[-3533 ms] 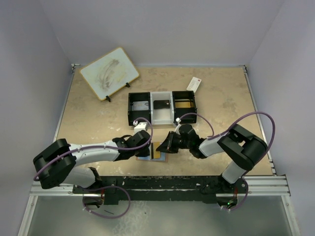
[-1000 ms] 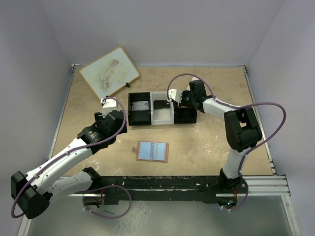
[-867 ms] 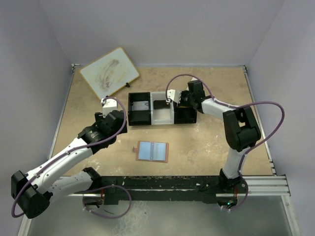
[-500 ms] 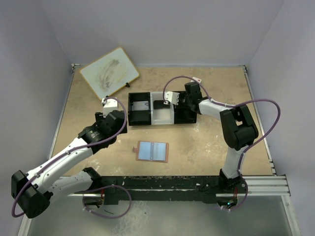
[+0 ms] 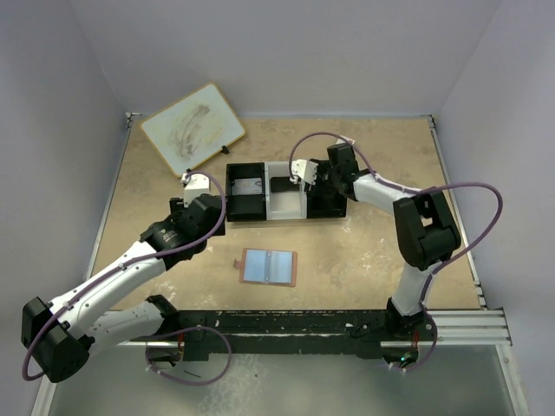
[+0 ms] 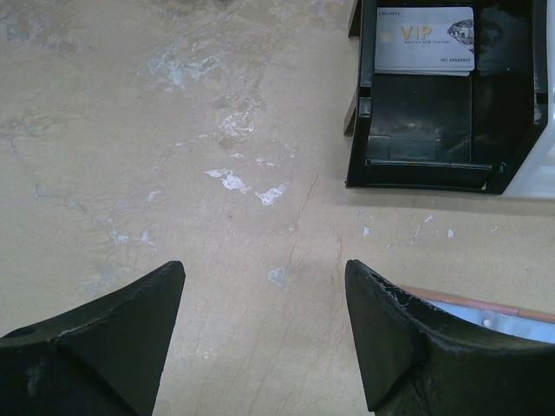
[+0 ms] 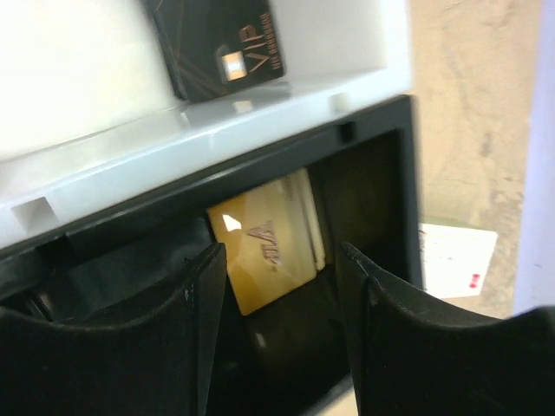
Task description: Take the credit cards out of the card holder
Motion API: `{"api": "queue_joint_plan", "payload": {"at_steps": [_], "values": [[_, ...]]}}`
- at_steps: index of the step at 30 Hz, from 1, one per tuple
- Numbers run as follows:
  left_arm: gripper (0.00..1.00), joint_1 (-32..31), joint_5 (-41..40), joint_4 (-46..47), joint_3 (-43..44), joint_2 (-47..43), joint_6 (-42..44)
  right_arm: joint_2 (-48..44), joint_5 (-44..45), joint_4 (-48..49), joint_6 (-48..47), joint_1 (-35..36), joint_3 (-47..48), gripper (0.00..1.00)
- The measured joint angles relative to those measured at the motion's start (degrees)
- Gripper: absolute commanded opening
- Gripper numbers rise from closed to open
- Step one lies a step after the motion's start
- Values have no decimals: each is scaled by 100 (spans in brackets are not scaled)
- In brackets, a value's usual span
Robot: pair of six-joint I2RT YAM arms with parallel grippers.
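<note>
Card holder point(image 5: 269, 267): it lies open and flat on the tabletop point(image 5: 381, 251), near and central, well apart from both arms. Its bluish pockets face up. From above you see no card in them, though a thin one could hide there.
Left end effector point(image 6: 262, 267): its fingers are spread wide and hold nothing. It hovers over bare tabletop just left of the tray, with the card holder's far edge at its near right.
Tray point(image 5: 260, 217): black and white, three compartments, mid-tabletop beyond the card holder.
Left compartment point(image 6: 425, 113): black, with a silvery grey card point(image 6: 425, 39) flat at its far end.
Middle compartment point(image 7: 78, 78): white, holding a black card point(image 7: 227, 48).
Right compartment point(image 7: 373, 199): black, holding a gold card point(image 7: 256, 260). A paler edge shows beside it, and you cannot tell whether that is more cards.
Right end effector point(image 7: 282, 253): fingers apart and empty, poised just above the gold card.
Step in hand: this looks like the end of a drop-off. Raise the right arm straight up until its fingers clear the compartment wall, then swing it near, so you neither nudge the tray nor flick the gold card. Then check the pockets closely.
White packet point(image 7: 451, 260): on the tabletop beyond the tray's right end. Leave it.
Board point(image 5: 192, 128): far left, propped on a stand.
</note>
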Motion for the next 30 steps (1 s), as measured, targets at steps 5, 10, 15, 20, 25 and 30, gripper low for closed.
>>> {"api": "queue_joint_plan", "payload": {"at_steps": [5,10,15,20,25,30], "values": [[72,0,70,35,0,15,0,-973,79,299,632,0,-293,59],[73,0,199,37,0,22,-4,-2522,127,1130,2485,0,-861,63],[71,0,608,109,-83,24,-238,-3480,155,1504,5302,0,-1394,63],[70,0,1252,212,-356,-9,-824,-3510,-291,1449,7556,2,-2140,58],[67,0,1891,365,-656,-44,-1309,-3515,-509,1408,9322,570,-3329,58],[66,0,2509,741,-1185,9,-1600,-3696,330,929,10513,2111,-3397,56]]}}
